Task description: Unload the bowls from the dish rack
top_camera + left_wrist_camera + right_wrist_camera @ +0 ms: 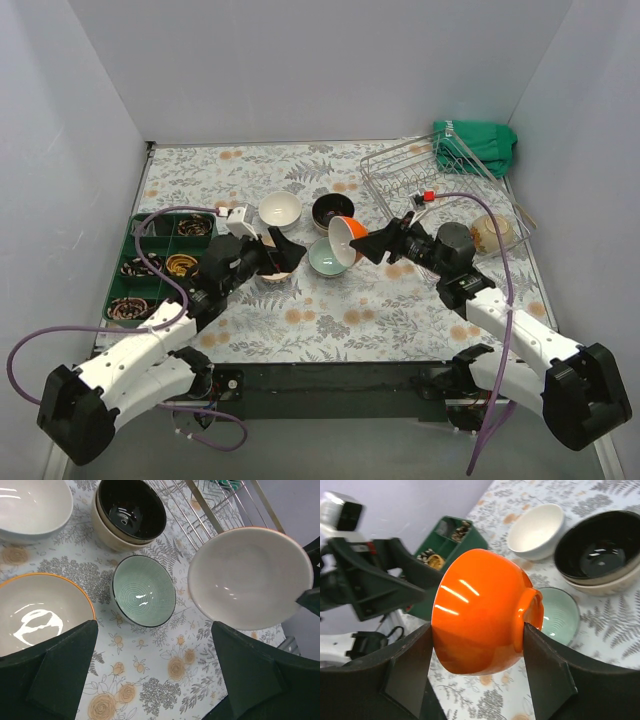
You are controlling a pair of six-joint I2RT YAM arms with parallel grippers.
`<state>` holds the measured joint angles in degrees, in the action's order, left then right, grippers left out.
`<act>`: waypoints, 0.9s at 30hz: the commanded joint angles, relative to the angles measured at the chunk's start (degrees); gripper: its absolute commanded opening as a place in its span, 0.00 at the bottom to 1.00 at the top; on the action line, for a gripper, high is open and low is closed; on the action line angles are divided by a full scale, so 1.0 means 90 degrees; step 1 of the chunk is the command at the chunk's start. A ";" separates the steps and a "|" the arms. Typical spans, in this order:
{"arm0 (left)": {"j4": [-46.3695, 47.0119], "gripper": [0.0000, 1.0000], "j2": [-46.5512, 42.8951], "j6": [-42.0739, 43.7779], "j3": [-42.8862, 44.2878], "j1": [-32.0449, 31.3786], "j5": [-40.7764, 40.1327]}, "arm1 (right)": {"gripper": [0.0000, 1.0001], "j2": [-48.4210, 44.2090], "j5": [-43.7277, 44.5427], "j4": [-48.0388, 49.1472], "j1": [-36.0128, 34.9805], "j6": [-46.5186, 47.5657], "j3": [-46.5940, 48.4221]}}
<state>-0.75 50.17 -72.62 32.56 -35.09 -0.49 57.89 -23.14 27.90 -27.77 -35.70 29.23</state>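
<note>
The right hand (477, 630) is partly closed and squeezes the orange bowl (480, 615) between its two fingers. The bowl is up in the air, tipped on its side, just above the teal bowl (144, 590).

The left hand (155, 680) is wide open and has nothing in it. It hangs over a bowl with an orange rim (35, 615).

A white bowl (280, 210) sits on the flowery worktop (400, 300). Beside it, a dark bowl (131, 507) sits inside a cream bowl (107, 535).

The dish rack (420, 180) is at the far right of the worktop. A speckled tan bowl (492, 232) is at its near right corner. A green tray (160, 240) is on the left.
</note>
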 commanded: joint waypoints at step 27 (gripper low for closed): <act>0.2741 0.10 0.1438 -0.1404 -0.0483 -0.0964 -0.1087 | 0.36 0.0795 -0.1053 0.3981 -0.0381 -0.2088 -0.0787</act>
<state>24.77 65.34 -86.02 28.42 -43.72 -5.28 66.35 -32.77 57.60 -30.85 -54.61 22.52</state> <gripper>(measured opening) 0.239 0.740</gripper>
